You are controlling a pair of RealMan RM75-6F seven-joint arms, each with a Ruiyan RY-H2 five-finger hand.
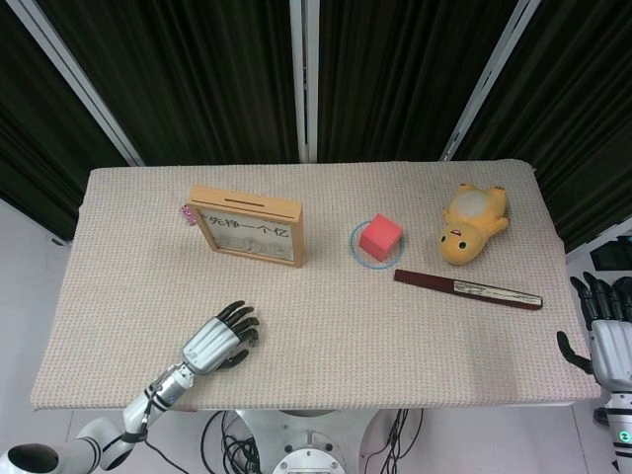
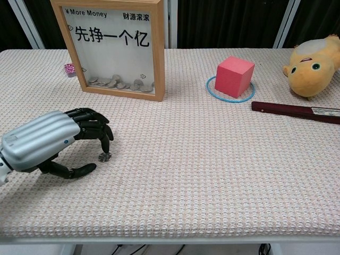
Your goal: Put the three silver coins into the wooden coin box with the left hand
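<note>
The wooden coin box [image 2: 114, 48] stands upright at the back left, with several coins lying behind its clear front; in the head view the box [image 1: 247, 225] shows a slot in its top edge. One silver coin [image 2: 104, 156] lies on the cloth near the front left. My left hand [image 2: 53, 143] hovers over it, fingers curled down so that the fingertips [image 2: 108, 144] reach the coin's top, while the thumb stays apart low on the cloth. In the head view the left hand [image 1: 217, 339] hides the coin. My right hand [image 1: 605, 331] hangs beside the table's right edge, fingers apart, holding nothing.
A red cube [image 2: 234, 76] sits inside a blue ring [image 2: 212, 90] at mid-back. A yellow plush toy [image 2: 311, 58] lies at the back right, and a dark red stick [image 2: 295, 111] lies in front of it. A small pink object [image 2: 69, 69] sits left of the box.
</note>
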